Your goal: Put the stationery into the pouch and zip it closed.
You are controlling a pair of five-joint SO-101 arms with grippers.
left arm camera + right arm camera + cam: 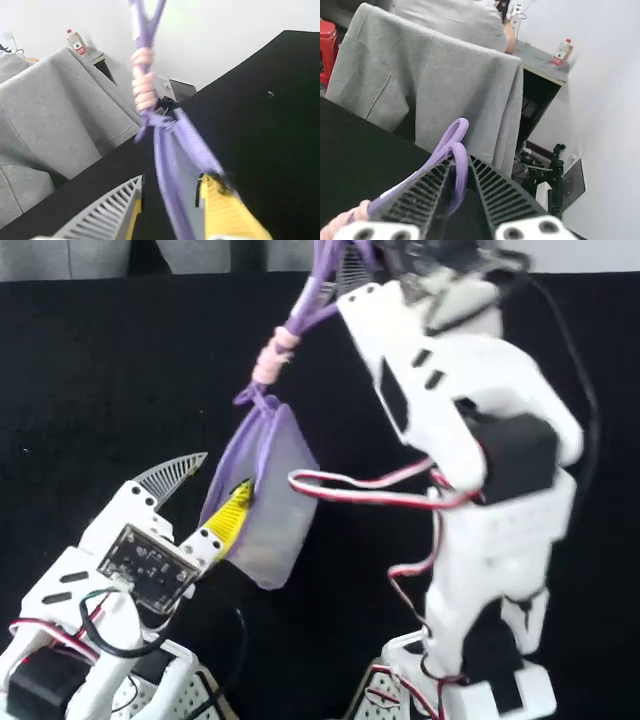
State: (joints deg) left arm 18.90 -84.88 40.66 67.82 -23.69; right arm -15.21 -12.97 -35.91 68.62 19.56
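Purple pouch (265, 502) hangs by its purple strap (300, 315), tilted, over the black worktop (100, 370). Can't tell if its low corner touches the cloth. A pink coil (272, 355) is wrapped round the strap just above the pouch top.

Right gripper (460, 161): up high at the far side of the worktop, black ribbed fingers (427, 192) closed tight on the strap loop (454, 150), which sticks out just past the tips. Pink coil (342, 225) is lower down the strap in the right wrist view. White right arm (480, 440) rises from its base at the near edge, w/ red-and-white wires looping across it.

Left gripper (222, 472): near-left, pointing up at the pouch, fingers spread apart and not clamped. Yellow finger (230, 518) lies against the pouch's face; white ribbed finger (172, 475) is on the other side, just beside the pouch edge and apart from it.

In the left wrist view the pouch (185, 165) runs btwn the two fingers, white ribbed one (107, 212) on one side, yellow (227, 212) on the other, gripper (171, 181) straddling the side edge. The yellow finger is about touching the fabric. Strap (146, 25) and coil (143, 82) go up from there. Zip state: can't tell.

Behind the worktop: grey upholstered chair (55, 115) and a small bottle (76, 41) on a desk by a white wall; a red stool (326, 45) shows in the right wrist view.
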